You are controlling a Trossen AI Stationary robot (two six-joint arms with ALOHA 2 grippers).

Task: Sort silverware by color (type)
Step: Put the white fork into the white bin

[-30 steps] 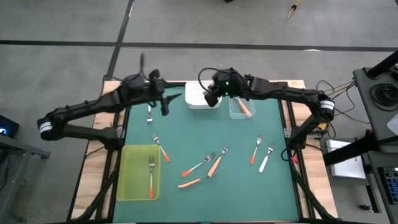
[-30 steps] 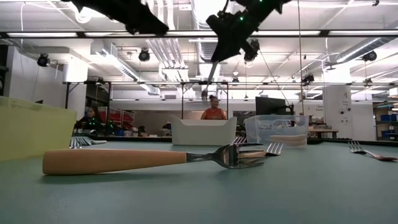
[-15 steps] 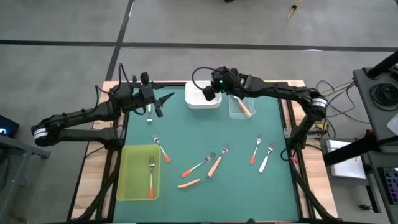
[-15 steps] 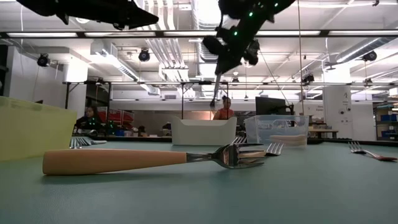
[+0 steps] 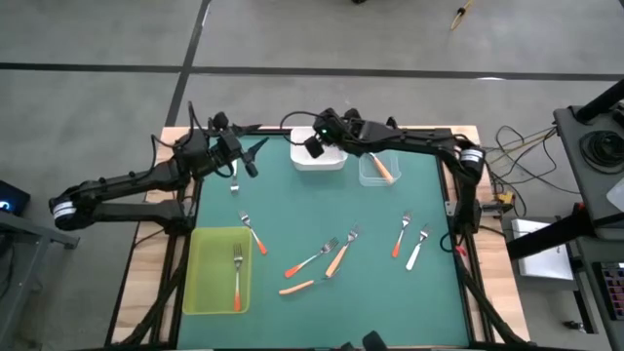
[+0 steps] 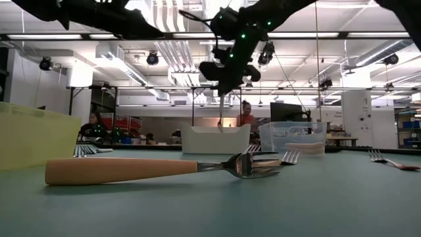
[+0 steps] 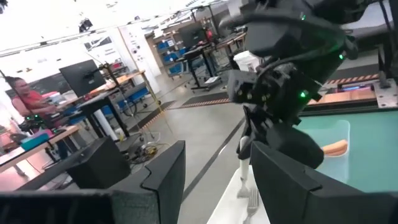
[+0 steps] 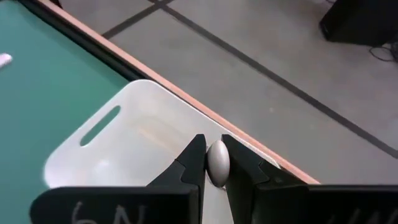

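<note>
The white-handled fork [image 8: 217, 163] hangs pinched between the right gripper's [image 8: 216, 167] fingers, directly above the white tray [image 8: 99, 146]. It should be lowered inside the walls before release. The left gripper [image 5: 239, 161], fingers spread, waits aside. Counted loose on the mat: seven forks; one in the yellow-green tray [image 5: 207, 278], one in the clear tray [image 5: 365, 176].

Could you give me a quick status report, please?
Right tool shut on white fork, above white tray. Left tool open, hovering at table's far-left. Nothing blocking.
</note>
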